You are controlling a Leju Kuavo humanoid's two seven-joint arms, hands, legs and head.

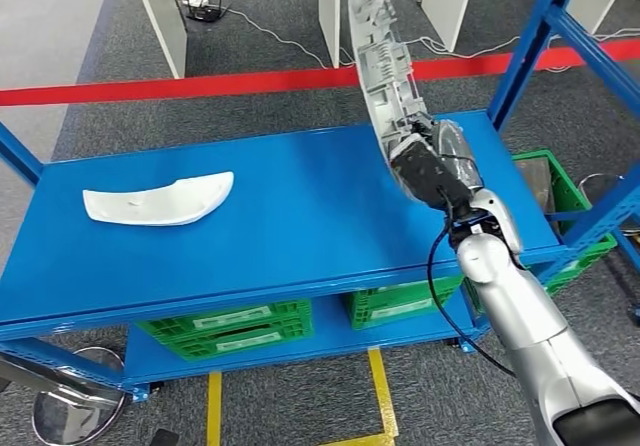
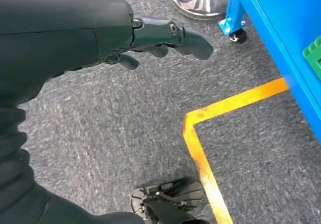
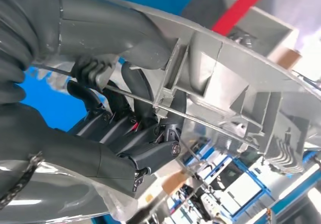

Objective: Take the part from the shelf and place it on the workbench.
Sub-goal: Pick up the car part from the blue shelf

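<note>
The grey part (image 1: pixel 381 71) stands raised at two o'clock over the blue desk (image 1: pixel 302 216), clamped in the right hand (image 1: pixel 432 171). Carrying step; next calls for lowering it flat, then releasing. The left hand (image 2: pixel 166 38) hangs loosely curled, holding nothing.

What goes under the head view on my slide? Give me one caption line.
Right hand holds a grey ribbed part upright above the blue workbench, where a white curved part lies.
</note>
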